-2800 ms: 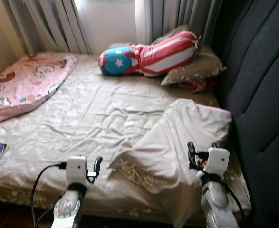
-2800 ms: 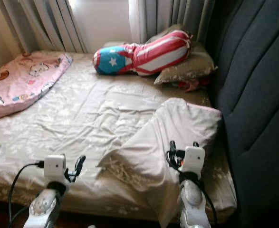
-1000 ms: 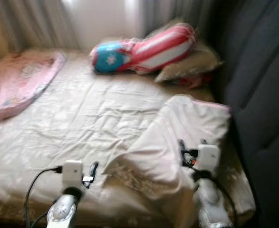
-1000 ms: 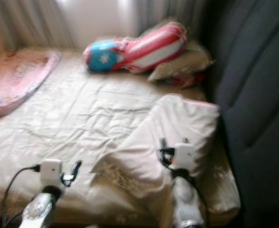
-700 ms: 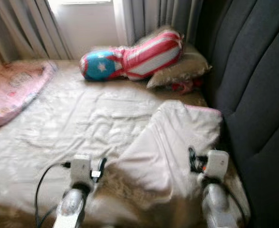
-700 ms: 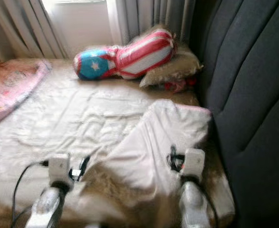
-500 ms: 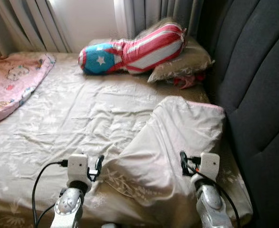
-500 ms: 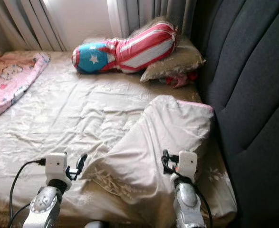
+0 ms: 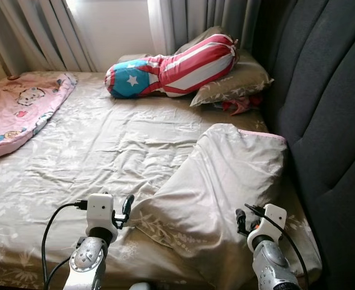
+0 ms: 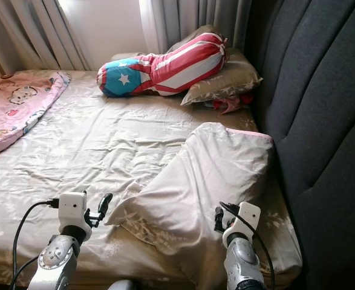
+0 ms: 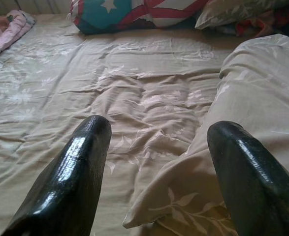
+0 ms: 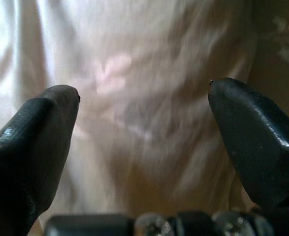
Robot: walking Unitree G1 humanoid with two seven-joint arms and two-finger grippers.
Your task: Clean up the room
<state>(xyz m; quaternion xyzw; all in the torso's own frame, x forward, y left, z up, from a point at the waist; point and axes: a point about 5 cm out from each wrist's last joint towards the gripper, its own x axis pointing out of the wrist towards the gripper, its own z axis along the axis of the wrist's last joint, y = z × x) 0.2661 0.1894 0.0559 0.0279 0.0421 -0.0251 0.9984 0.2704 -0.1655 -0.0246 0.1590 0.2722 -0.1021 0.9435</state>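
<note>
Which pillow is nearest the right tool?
The big beige pillow lying crooked by the headboard; the right tool hovers at its near end. The striped bolster and the pillow under it lie far back.

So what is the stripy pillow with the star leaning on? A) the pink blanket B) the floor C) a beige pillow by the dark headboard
C: the star-and-stripes pillow rests its striped end on the beige pillow beside the dark headboard.

Soft window daylight, blurred right wrist
</note>
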